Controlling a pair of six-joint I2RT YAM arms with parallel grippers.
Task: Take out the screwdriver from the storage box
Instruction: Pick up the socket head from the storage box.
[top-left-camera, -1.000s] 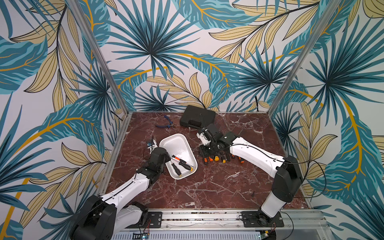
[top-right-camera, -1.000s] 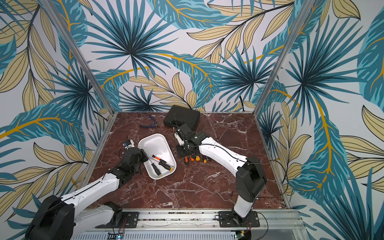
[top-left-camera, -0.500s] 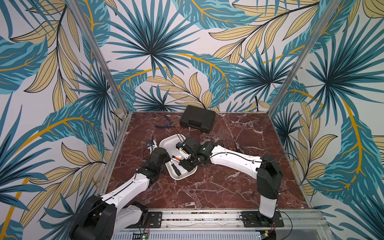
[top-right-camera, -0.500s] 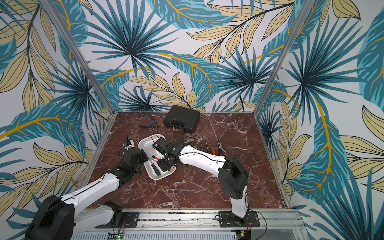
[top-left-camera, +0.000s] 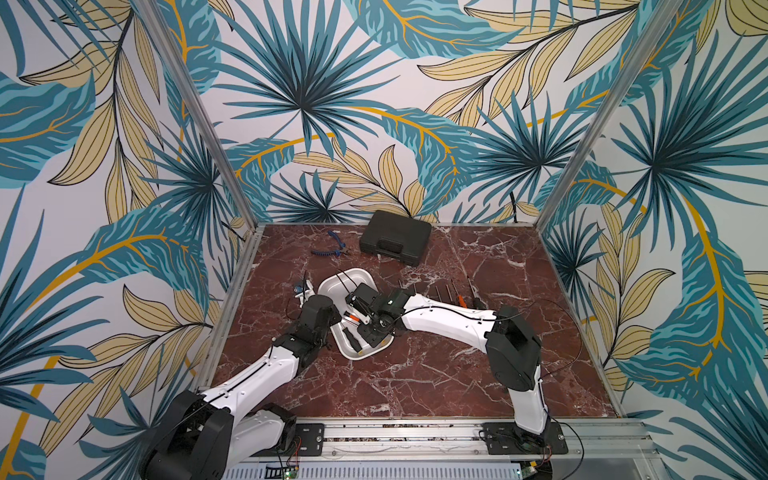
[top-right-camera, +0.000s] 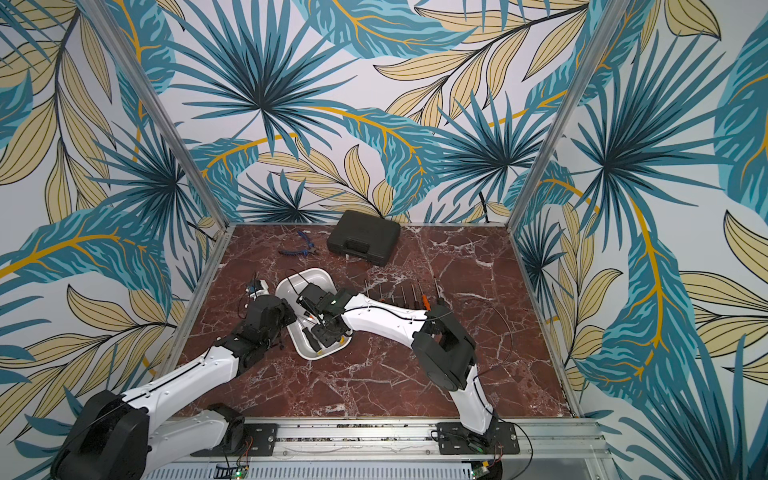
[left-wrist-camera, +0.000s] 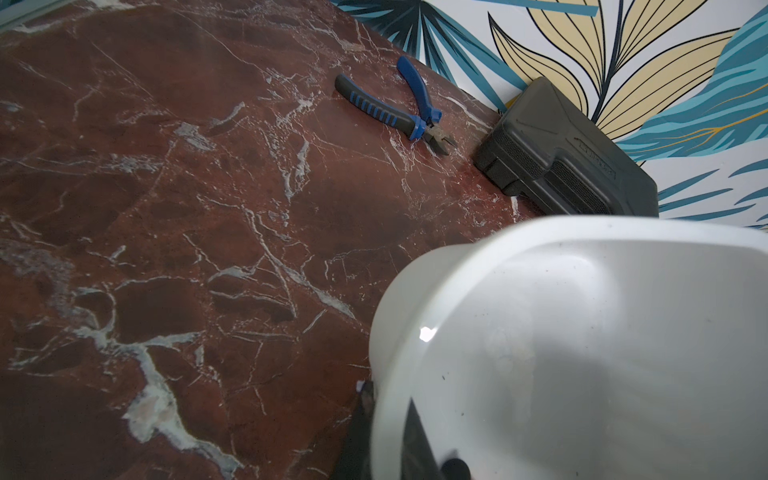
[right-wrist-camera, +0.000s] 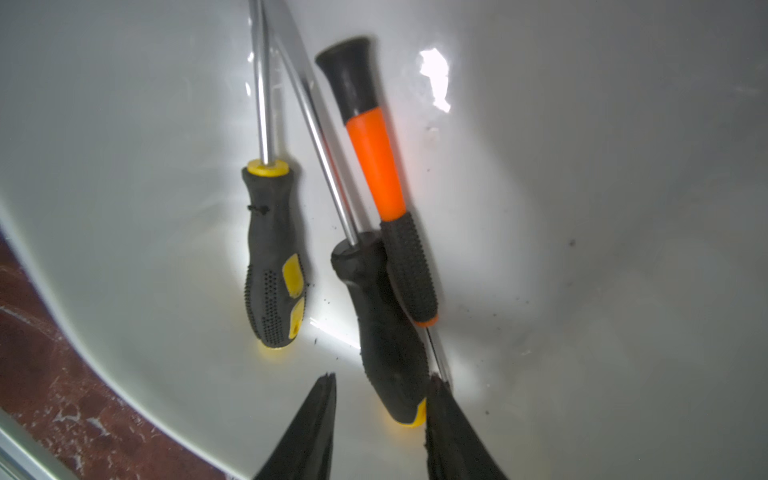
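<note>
Right fingers (right-wrist-camera: 309, 432) stand part-open and empty astride the rubbery handle of the screwdriver (right-wrist-camera: 382, 324), which lies in the storage box (right-wrist-camera: 124, 124). Left fingers (left-wrist-camera: 362, 415) pinch the box rim. It looks a stiff, light tool, so grip that handle, not the slick shaft.

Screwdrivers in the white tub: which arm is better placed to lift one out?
Right. The right end effector is open inside the white plastic tub, straddling a black, yellow-tipped screwdriver handle. The left end effector is shut on the tub's rim.

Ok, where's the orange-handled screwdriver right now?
The orange-handled screwdriver lies in the storage box, against a black-and-yellow screwdriver, just ahead of the right gripper, in the right wrist view.
</note>
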